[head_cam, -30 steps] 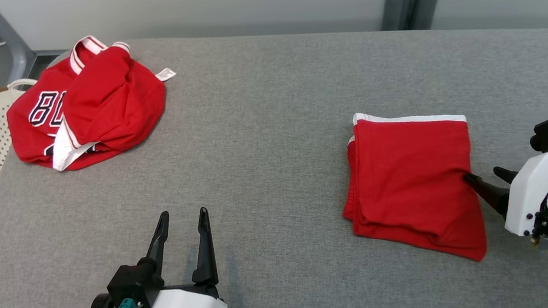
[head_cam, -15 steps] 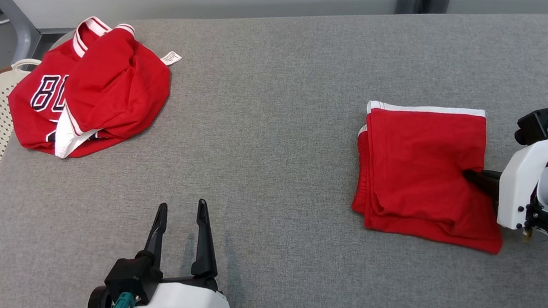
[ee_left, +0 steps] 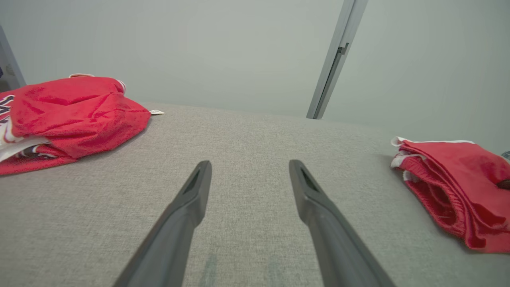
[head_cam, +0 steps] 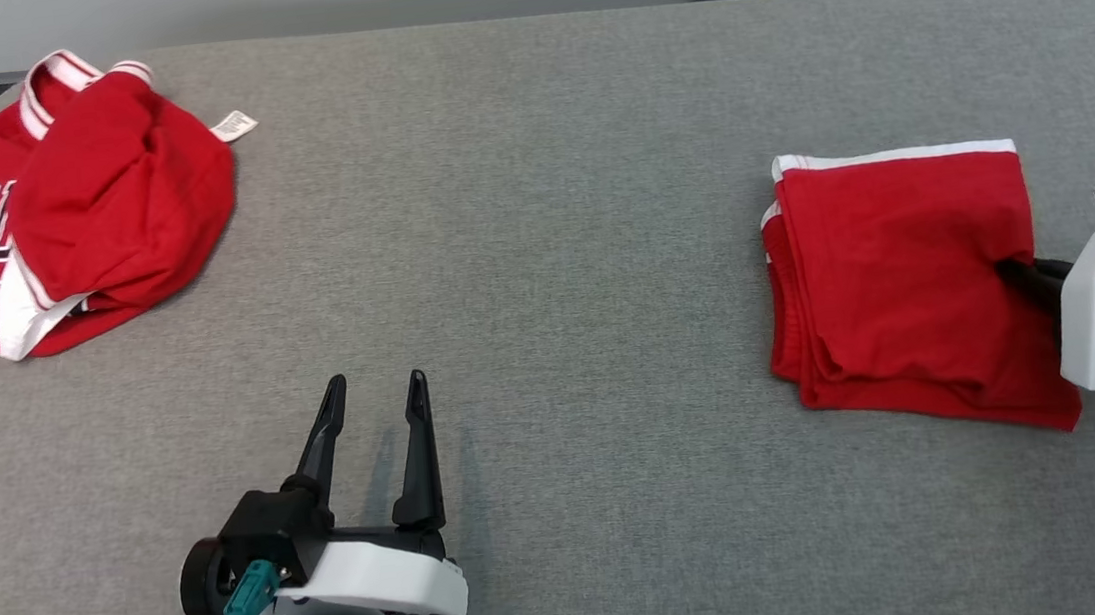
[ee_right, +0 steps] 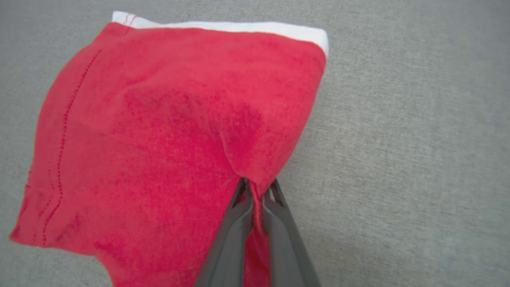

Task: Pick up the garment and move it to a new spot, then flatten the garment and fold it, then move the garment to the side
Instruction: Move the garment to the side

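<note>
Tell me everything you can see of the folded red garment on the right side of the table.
The folded red garment is soft, knit-looking cloth, folded into a rough rectangle of several layers. It has a white band along its far edge and red stitching near one side. It lies flat on the grey fabric-covered table. The right gripper is shut on a pinch of its right-hand edge, drawing the cloth there into a small ridge.
</note>
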